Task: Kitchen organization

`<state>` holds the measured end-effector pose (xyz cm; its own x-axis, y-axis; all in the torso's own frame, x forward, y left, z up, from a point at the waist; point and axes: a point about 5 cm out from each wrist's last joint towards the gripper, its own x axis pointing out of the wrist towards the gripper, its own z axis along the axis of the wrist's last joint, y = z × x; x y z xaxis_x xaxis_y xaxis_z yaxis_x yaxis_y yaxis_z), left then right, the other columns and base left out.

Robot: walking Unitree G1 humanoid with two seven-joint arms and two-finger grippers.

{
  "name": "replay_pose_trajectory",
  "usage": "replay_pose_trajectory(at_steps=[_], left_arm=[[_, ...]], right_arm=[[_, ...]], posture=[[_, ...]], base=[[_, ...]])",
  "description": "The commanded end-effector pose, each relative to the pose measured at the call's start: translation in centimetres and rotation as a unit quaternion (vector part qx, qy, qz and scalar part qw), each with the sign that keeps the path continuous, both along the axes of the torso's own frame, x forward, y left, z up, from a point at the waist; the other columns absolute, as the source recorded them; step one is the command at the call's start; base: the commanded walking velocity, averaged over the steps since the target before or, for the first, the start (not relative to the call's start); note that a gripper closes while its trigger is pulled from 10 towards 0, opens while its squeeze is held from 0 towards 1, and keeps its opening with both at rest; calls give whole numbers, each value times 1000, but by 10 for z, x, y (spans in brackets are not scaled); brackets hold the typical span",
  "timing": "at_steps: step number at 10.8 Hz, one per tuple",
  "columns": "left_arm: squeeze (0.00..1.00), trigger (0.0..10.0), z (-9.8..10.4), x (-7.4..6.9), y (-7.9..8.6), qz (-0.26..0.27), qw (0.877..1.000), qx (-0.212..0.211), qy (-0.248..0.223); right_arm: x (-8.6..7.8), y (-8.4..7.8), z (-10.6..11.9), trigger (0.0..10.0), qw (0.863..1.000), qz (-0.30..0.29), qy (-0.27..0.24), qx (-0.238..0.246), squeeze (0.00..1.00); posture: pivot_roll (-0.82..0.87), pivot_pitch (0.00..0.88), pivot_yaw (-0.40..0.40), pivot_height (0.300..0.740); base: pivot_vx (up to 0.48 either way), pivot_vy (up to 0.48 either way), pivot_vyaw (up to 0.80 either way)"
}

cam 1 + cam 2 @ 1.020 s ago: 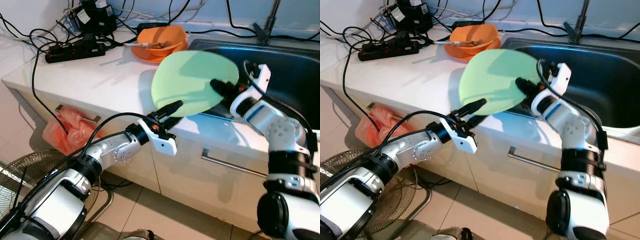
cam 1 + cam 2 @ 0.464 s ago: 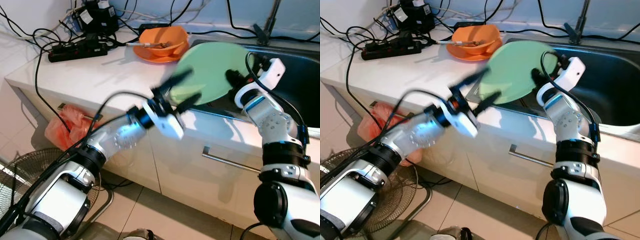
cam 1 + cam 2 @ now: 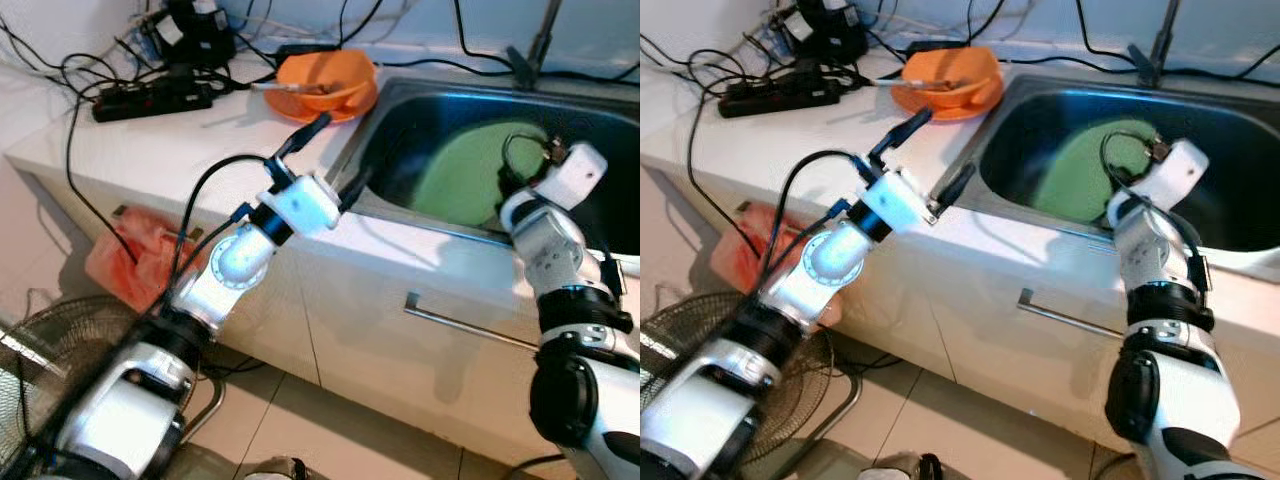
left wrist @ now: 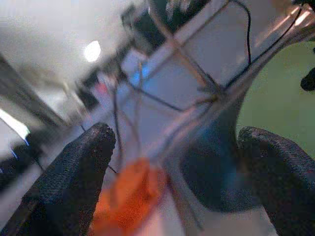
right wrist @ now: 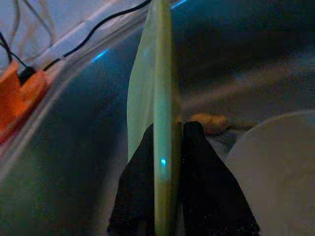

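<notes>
The right gripper (image 5: 165,162) was down inside the sink (image 3: 400,110), its two black fingers (image 5: 142,191) pinched on the rim of the green plate (image 3: 465,175). From the head cameras the fingers themselves were hidden behind the white wrist housing, so the grip could be read from the right wrist view alone, where the plate stood edge-on between them. The plate leaned inside the dark basin, its lower right part covered by the arm. A pale rounded object (image 5: 275,162) lay at the edge of the right wrist view; what it was could not be made out.

The left gripper (image 3: 335,155) hung over the white desk (image 3: 180,150) just beside the sink's left rim, its fingers (image 4: 74,167) spread wide with nothing between them. The left wrist view was heavily blurred, showing little beyond an orange smear, cables and a patch of green.

At the back of the desk sat an orange bowl (image 3: 325,85) with something brownish inside that was too small to identify. A black power strip (image 3: 150,100) and a tangle of cables (image 3: 80,70) lay to its left. The faucet (image 3: 530,50) was cut off at the top of the frame. A pink plastic bag (image 3: 125,265) hung from the drawer handle below. No writing could be read anywhere.
</notes>
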<state>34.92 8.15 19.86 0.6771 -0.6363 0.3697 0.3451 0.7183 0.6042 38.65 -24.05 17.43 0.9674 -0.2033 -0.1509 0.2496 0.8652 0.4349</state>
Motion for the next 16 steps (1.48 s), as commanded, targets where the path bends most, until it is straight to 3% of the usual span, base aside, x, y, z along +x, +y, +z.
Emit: replay_pose_trajectory(at_steps=[1, 3, 4, 5, 6, 7, 8, 9, 10, 11, 16], left_arm=[[1000, 10000, -2, 3, 8, 9, 999, -16, 36], [1000, 10000, -16, 4, 7, -31, 988, -33, 150], [1000, 10000, -16, 8, 5, -54, 975, -42, 210], [1000, 10000, -16, 10, 2, -69, 966, -35, 247], [1000, 10000, -8, 13, 0, -78, 959, -63, 265], [1000, 10000, -7, 14, -1, -83, 955, -71, 277], [1000, 10000, -9, 12, -3, -100, 945, -60, 304], [1000, 10000, -11, 10, -4, -113, 940, -52, 318], [1000, 10000, -11, 6, -6, -130, 934, -33, 332], [1000, 10000, -9, 4, -8, -135, 934, -30, 330], [1000, 10000, -4, 4, -7, -128, 933, -30, 336]], right_arm=[[2, 3, 4, 0, 1000, 9, -9, -24, 0], [1, 1, -1, 0, 996, 15, 1, -83, 0], [2, 3, -3, 0, 987, 37, 10, -156, 0], [3, 6, -4, 0, 977, 57, 14, -204, 0], [3, 10, -4, 0, 964, 79, 15, -253, 0], [4, 12, -5, 0, 960, 89, 14, -264, 0], [3, 18, -9, 941, 956, 110, 17, -271, 0], [3, 20, -13, 9098, 955, 118, 21, -273, 0], [2, 23, -18, 10000, 952, 126, 25, -277, 843], [1, 24, -20, 10000, 953, 134, 26, -270, 1000], [2, 22, -20, 10000, 952, 139, 27, -272, 1000]], posture=[[114, 47, 105, 740], [114, 47, 105, 740], [114, 47, 111, 740], [114, 47, 111, 740], [115, 46, 112, 740], [115, 46, 112, 740], [115, 46, 112, 740], [112, 46, 117, 740], [113, 43, 119, 740], [112, 41, 122, 740], [111, 35, 119, 740]], base=[[0, 0, 0], [0, 0, 0], [0, 0, 0], [0, 0, 0], [0, 0, 0], [0, 0, 0], [0, 0, 0], [0, 0, 0], [0, 0, 0], [0, 0, 0], [0, 0, 0]])
